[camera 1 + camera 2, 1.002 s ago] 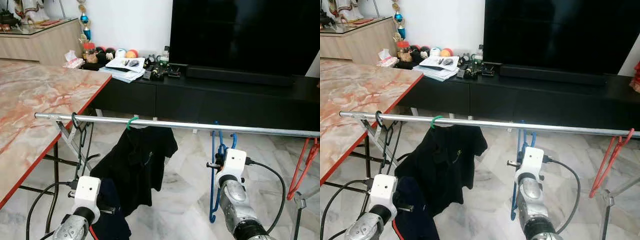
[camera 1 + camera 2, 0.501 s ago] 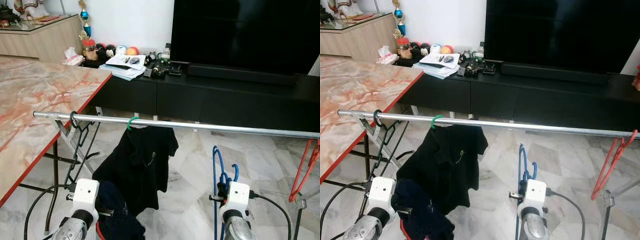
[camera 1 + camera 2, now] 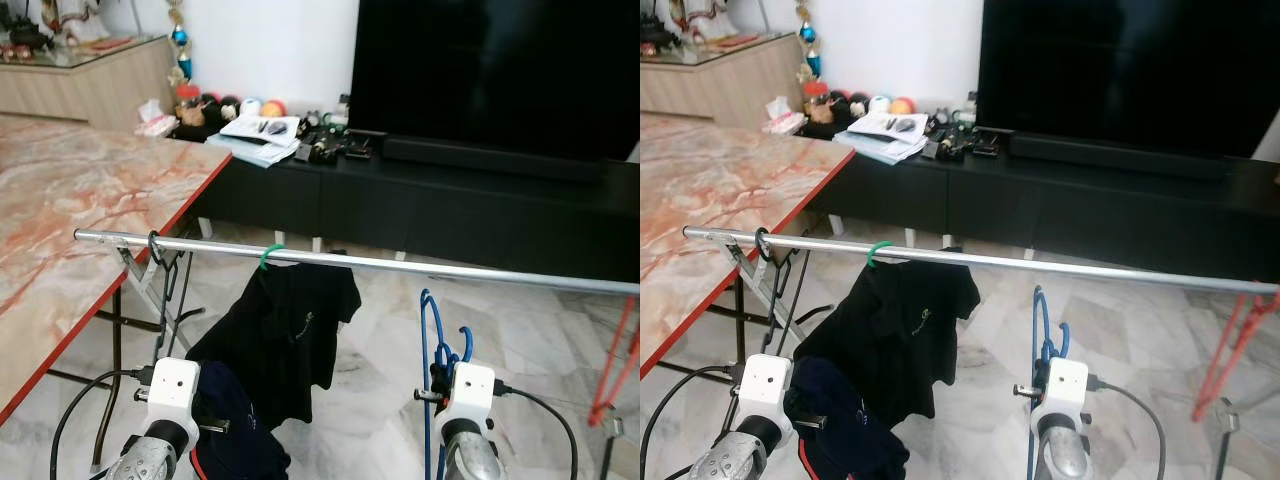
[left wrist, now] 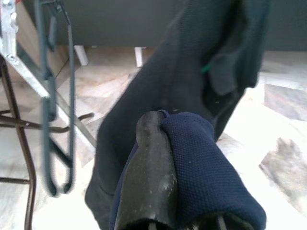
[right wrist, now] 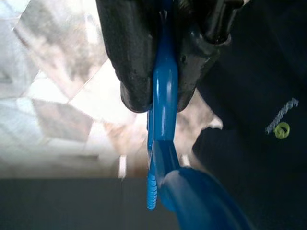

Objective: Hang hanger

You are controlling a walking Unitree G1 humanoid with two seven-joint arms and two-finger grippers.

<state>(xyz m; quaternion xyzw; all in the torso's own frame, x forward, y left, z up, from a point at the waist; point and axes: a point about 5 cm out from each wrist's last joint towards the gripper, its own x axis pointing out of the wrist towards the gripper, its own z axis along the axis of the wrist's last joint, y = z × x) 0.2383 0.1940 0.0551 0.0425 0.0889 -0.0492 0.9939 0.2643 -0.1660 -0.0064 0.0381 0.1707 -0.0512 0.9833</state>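
Blue hanger (image 5: 164, 91) in right gripper (image 5: 158, 98), lower part cut off

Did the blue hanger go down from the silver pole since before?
Yes. The blue hanger, clamped in the right end effector, had its hook up at the silver pole a second ago; now its hook sits below the pole.

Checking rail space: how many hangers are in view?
4: a black one at the rail's left end, green under the black shirt, blue in the right gripper, red far right.
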